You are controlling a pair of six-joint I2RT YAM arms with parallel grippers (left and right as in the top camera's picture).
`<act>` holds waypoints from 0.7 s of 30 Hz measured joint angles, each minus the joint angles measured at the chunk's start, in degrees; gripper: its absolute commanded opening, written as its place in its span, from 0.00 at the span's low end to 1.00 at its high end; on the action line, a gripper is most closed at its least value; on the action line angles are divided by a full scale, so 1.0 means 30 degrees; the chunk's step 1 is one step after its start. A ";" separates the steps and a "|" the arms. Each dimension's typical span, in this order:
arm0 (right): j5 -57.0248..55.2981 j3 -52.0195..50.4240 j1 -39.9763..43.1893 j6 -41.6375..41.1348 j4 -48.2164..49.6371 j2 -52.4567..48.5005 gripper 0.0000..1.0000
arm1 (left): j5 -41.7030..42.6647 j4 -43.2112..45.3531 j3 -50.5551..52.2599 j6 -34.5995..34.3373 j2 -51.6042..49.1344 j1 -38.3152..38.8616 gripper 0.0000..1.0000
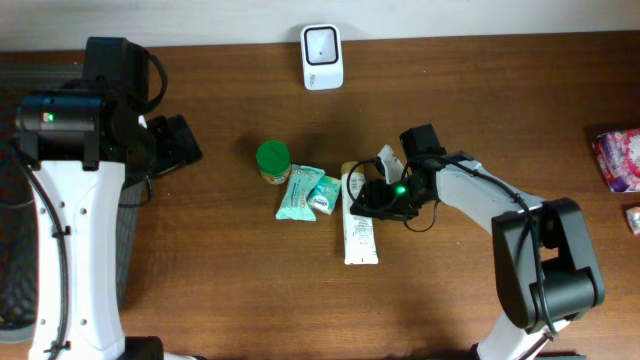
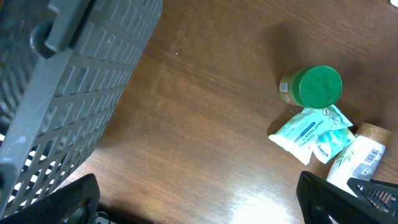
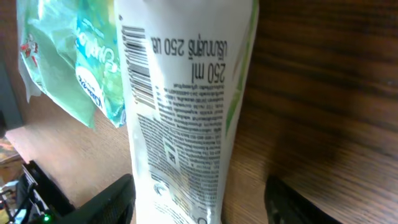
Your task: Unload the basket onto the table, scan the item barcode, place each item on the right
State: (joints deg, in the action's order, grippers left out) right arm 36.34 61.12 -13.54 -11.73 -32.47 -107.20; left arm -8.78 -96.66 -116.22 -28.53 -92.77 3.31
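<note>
Left arm (image 1: pixel 62 240): here it is, long white shells, black motor housing just behind the gripper, small green light glowing.
Left arm cable (image 1: pixel 152 70): black, looping behind that housing.
Right arm (image 1: pixel 480 190): white link, chunky black joints (same livery).
Right arm light (image 1: pixel 400 190): green, just behind the gripper.
Left gripper (image 2: pixel 199 205) fingers (image 2: pixel 68 199): matte black, wedge-tipped.
Right gripper (image 3: pixel 199 202) fingers (image 3: pixel 109 199): black too, textured and tapered.

White tube (image 1: pixel 360 238), green-lidded jar (image 1: pixel 272 157), teal packets (image 1: pixel 299 196)
</note>
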 measured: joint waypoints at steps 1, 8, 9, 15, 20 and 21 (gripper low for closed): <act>0.0015 -0.0102 0.0000 0.0007 0.0087 0.0000 0.61 | 0.0000 0.0000 0.0000 0.0000 0.0000 0.0000 0.99; 0.0153 -0.0364 0.0000 0.0058 0.0364 0.0000 0.61 | 0.0000 0.0000 0.0000 0.0000 0.0000 0.0000 0.99; 0.0153 -0.0364 0.0000 0.0058 0.0408 0.0000 0.61 | 0.0000 0.0000 0.0000 0.0000 0.0000 0.0000 0.99; 0.0153 -0.0364 0.0000 0.0051 0.0423 0.0000 0.70 | 0.0000 0.0000 0.0000 0.0000 0.0000 0.0000 0.99; 0.0379 -0.0364 0.0000 0.0036 0.0437 0.0000 0.73 | 0.0000 0.0000 0.0000 0.0000 0.0000 0.0000 0.99; 0.0444 -0.0364 0.0000 0.0044 0.0437 0.0000 0.73 | 0.0000 0.0000 0.0000 0.0000 0.0000 0.0000 0.99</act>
State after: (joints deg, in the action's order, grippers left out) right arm 37.67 60.03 -13.54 -11.60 -31.16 -107.20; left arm -8.78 -96.66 -116.22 -28.53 -92.77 3.31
